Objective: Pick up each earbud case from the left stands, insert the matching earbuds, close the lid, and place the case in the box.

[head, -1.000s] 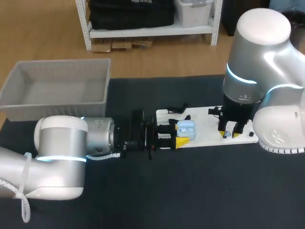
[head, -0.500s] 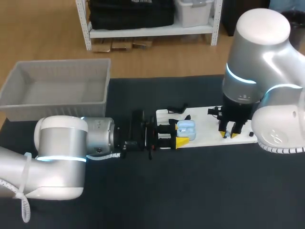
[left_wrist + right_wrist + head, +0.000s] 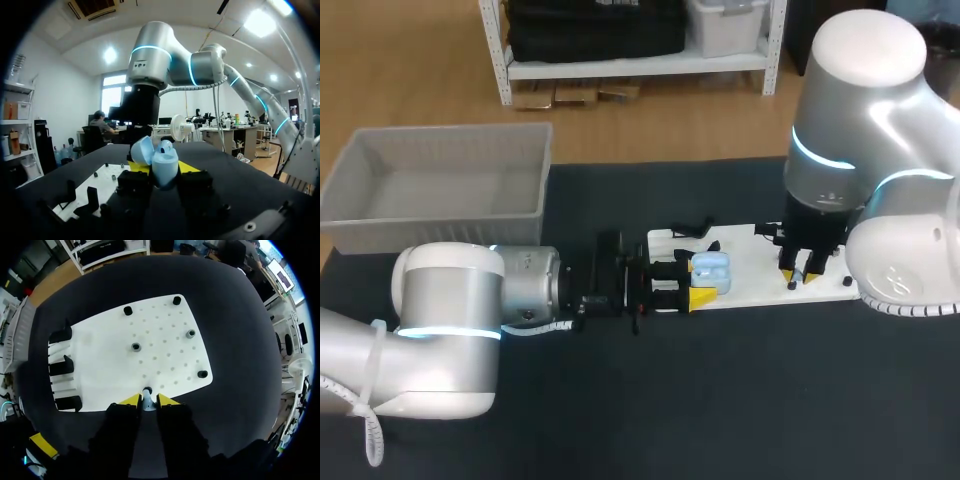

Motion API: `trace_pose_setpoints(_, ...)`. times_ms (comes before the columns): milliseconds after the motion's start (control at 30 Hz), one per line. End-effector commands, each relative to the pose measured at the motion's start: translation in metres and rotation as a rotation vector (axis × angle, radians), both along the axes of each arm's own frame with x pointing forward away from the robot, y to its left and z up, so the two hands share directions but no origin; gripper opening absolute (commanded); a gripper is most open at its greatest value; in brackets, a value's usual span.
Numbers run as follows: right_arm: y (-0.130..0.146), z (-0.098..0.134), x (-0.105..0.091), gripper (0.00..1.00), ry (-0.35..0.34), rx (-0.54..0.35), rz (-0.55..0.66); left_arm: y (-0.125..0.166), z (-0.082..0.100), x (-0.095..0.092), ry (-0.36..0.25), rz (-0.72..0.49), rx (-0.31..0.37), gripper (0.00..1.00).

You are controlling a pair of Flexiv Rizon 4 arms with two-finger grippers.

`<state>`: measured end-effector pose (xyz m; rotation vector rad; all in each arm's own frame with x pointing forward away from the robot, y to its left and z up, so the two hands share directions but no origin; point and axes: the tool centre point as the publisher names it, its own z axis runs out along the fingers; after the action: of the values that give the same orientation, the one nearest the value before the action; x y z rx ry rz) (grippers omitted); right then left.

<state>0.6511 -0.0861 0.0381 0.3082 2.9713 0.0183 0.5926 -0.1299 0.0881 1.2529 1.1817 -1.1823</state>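
Two arms share the job, and only our right arm point(image 3: 860, 110) has moved. Over the last second it has drawn the right gripper point(image 3: 800, 272) a touch upward, while our left arm point(image 3: 450, 330) has stayed put. From the right wrist we see the yellow tips pinched from both sides on what looks like a small pale earbud point(image 3: 147, 399), with the white board point(image 3: 160, 355) below. We judge the bud to be coming off its seat and ready to be carried across for insertion. The left gripper point(image 3: 708, 272) is clamped on the light-blue earbud case point(image 3: 712, 264), holding it at the board's left end. Its lid stands open in the left wrist view, so the case looks ready to receive the bud. Everything rests on a black table point(image 3: 720, 400). The grey box point(image 3: 440, 215) sits at its far left corner, well apart from the board, and no case shows in it, so closing and placing are not yet done. On the board, black stands point(image 3: 62, 365) line the end near the case. A few small dark pegs point(image 3: 190, 333) are scattered over the rest of its surface.
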Motion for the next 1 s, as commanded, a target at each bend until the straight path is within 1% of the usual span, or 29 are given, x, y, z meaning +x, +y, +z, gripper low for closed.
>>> trace_pose_setpoints(33, -0.001, 0.013, -0.009, 0.00, -0.005, -0.013, 0.008, 0.000, 0.000, 0.001, 0.001, -0.002, -0.001, 0.00)
trace_pose_setpoints(233, -0.001, 0.035, -0.018, 0.00, -0.009, -0.040, 0.034, 0.000, 0.000, 0.001, 0.001, -0.002, -0.001, 0.00)
trace_pose_setpoints(400, 0.002, 0.065, -0.028, 0.00, -0.012, -0.066, 0.069, 0.000, 0.000, 0.001, 0.001, -0.002, -0.001, 0.00)
trace_pose_setpoints(467, 0.004, 0.076, -0.034, 0.00, -0.003, -0.072, 0.088, 0.000, 0.000, 0.001, 0.001, -0.002, -0.001, 0.00)
trace_pose_setpoints(633, 0.015, 0.112, -0.053, 0.00, -0.005, -0.098, 0.153, 0.000, 0.000, 0.001, 0.001, -0.002, -0.001, 0.00)
trace_pose_setpoints(667, 0.018, 0.118, -0.057, 0.00, -0.011, -0.117, 0.167, 0.000, 0.000, 0.001, 0.001, -0.002, -0.001, 0.00)
trace_pose_setpoints(767, 0.030, 0.134, -0.067, 0.00, -0.021, -0.130, 0.217, 0.000, 0.000, 0.001, 0.001, -0.002, -0.001, 0.00)
trace_pose_setpoints(867, 0.043, 0.144, -0.076, 0.00, -0.031, -0.142, 0.266, 0.000, 0.000, 0.001, 0.001, -0.002, -0.001, 0.00)
trace_pose_setpoints(1000, 0.060, 0.148, -0.085, 0.00, -0.036, -0.147, 0.325, 0.000, 0.000, 0.001, 0.001, -0.002, -0.001, 0.00)
